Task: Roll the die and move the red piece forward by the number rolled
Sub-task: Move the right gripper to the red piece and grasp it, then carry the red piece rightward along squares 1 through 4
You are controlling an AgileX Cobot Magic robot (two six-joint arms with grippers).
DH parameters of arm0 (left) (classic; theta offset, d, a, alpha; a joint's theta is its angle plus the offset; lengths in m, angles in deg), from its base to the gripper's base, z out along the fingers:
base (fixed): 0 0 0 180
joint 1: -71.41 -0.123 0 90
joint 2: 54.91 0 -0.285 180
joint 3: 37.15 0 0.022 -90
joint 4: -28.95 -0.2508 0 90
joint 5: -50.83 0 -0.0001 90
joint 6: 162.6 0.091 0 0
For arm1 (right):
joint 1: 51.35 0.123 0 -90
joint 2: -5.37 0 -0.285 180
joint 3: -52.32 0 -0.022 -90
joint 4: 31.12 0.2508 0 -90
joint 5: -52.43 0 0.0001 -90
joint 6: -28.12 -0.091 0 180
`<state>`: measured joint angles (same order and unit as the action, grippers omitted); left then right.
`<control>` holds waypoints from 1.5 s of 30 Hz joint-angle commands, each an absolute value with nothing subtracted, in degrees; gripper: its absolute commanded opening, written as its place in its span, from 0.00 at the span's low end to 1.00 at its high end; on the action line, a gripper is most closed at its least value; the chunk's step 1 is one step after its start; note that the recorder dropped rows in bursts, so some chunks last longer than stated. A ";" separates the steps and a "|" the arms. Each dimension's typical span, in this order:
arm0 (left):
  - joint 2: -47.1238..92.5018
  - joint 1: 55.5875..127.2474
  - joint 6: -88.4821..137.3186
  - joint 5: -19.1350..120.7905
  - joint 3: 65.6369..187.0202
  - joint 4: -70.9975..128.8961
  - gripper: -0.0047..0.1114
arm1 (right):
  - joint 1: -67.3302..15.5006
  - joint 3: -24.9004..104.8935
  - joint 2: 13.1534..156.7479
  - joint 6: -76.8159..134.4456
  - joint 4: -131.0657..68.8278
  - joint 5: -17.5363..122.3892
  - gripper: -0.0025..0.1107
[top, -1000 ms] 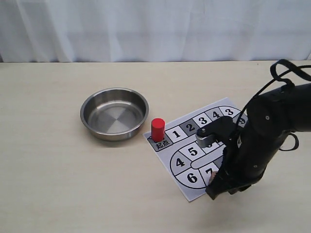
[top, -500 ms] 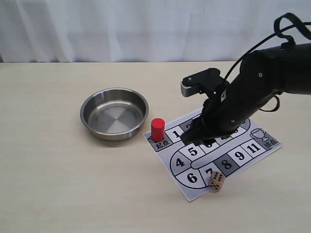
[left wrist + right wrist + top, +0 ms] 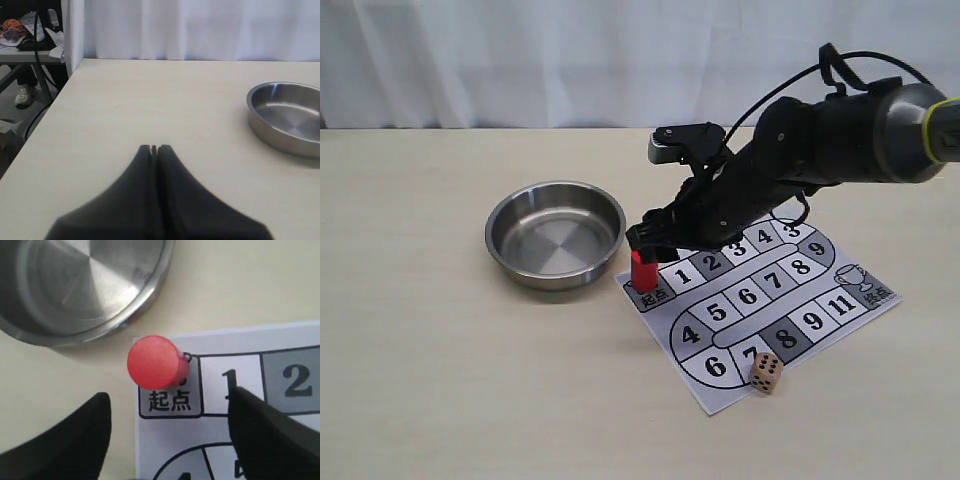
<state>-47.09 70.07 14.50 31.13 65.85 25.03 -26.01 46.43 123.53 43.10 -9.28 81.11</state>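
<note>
The red piece (image 3: pixel 642 271) (image 3: pixel 154 362) stands upright on the start square at the left corner of the paper game board (image 3: pixel 840 320). My right gripper (image 3: pixel 648 243) (image 3: pixel 167 399) hovers just above it, open, one finger on each side and nothing held. The die (image 3: pixel 766 373) lies on the board's near edge by square 7, its lit face showing several pips. My left gripper (image 3: pixel 154 148) is shut and empty over bare table, out of the exterior view.
A steel bowl (image 3: pixel 555 233) (image 3: pixel 287 117) (image 3: pixel 75 285) sits empty just left of the board, close to the red piece. The table's left edge (image 3: pixel 45 115) drops off near the left gripper. A white curtain hangs behind the table.
My right arm rose from the die at the board's near edge, left it lying there, and swung back and left until the open gripper stood over the red piece.
</note>
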 commanded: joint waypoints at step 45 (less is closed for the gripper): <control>-47.12 70.06 14.14 31.89 65.64 25.03 0.04 | -28.62 50.40 129.46 47.80 -7.84 72.21 0.06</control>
